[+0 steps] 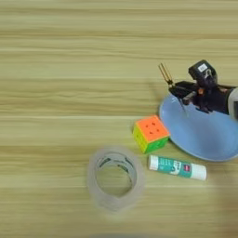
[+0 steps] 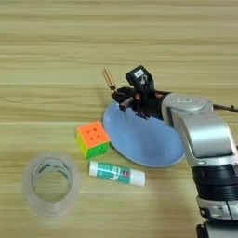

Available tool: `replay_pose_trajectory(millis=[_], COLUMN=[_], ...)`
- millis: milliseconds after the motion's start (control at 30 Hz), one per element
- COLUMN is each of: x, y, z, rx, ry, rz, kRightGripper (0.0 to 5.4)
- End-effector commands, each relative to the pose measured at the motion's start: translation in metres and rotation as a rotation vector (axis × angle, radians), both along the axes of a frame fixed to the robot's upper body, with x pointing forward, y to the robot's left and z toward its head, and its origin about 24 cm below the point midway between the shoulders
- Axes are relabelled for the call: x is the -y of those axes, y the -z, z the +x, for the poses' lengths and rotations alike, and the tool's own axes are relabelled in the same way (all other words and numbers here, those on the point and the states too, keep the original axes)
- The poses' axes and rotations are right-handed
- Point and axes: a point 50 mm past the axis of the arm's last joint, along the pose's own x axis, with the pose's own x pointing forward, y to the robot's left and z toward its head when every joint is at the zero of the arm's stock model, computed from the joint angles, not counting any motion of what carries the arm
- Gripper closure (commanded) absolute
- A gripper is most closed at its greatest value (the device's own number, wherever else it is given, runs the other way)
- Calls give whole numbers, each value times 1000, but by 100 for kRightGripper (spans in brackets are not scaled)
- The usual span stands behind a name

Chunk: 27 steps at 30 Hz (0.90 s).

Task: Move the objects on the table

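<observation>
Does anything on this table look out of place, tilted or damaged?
Nothing stands out. The puzzle cube, glue stick and tape roll rest intact on the table; the blue plate sits flat, with the gripper above its far rim.

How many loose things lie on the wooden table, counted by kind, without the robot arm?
Puzzle cube with orange, yellow and green faces: 1
White glue stick with green label: 1
Clear roll of tape: 1
Round light blue plate: 1
Total: 4
</observation>
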Motion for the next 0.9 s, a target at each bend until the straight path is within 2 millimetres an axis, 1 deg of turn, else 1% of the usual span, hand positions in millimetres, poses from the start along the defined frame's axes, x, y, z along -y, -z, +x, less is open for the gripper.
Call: replay_pose_trajectory(millis=[33, 167, 333, 533, 800, 833, 900], x=[12, 20, 26, 35, 39, 40, 40], y=[-28, -23, -14, 0, 19, 20, 20], z=[3, -1, -8, -19, -22, -22, -21], rx=[127, 104, 69, 5, -64, -70, -74], ry=[-28, -40, -67, -80, -73, -67, -64], rz=[-71, -107, -137, -167, -160, -156, -152], kRightGripper=[464, 464, 464, 464, 464, 435, 406])
